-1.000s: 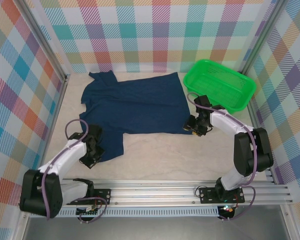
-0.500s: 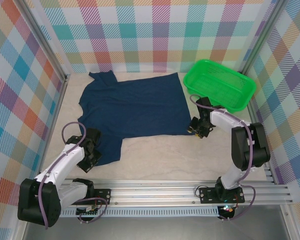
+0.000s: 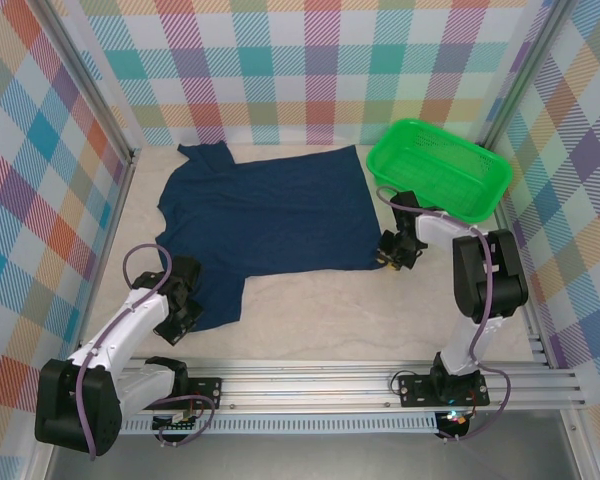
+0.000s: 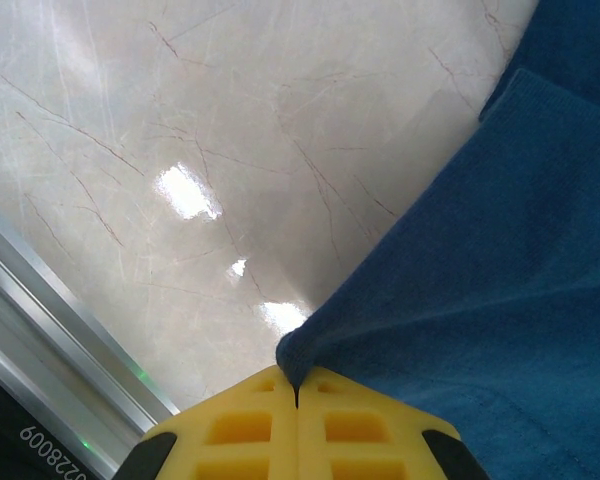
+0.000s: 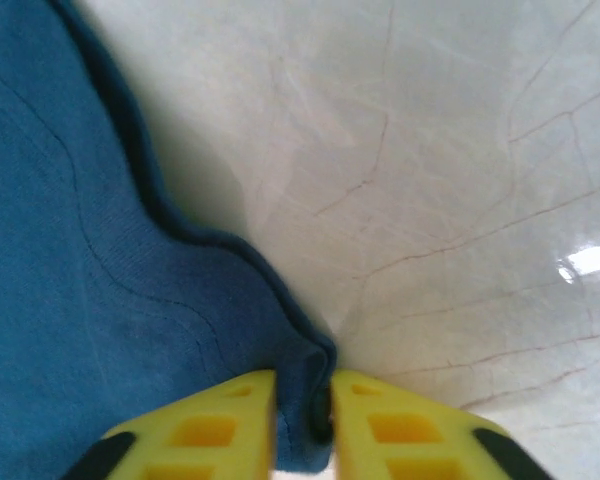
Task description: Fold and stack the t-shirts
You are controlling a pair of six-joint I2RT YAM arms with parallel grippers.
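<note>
The dark navy t-shirt (image 3: 270, 215) lies spread flat on the table, plain side up, with no print showing. My left gripper (image 3: 183, 308) is at its near-left corner. In the left wrist view the yellow fingers (image 4: 240, 425) are pressed together on the fabric edge (image 4: 310, 350), so the left gripper (image 4: 296, 372) is shut on the shirt. My right gripper (image 3: 392, 254) is at the shirt's near-right hem corner. In the right wrist view the right gripper (image 5: 302, 388) is closing on a folded bit of hem, and the shirt (image 5: 80, 300) spreads to the left.
A green mesh basket (image 3: 440, 170) stands at the back right, just beyond the right arm. Plaid walls close in the left, back and right sides. An aluminium rail (image 3: 310, 385) runs along the near edge. Bare marble table (image 3: 320, 310) lies in front of the shirt.
The left gripper pulled the near-left corner a little toward the near-left, flattening the shirt's left side. The right arm's elbow swung back and inward while its gripper stayed at the hem corner.
</note>
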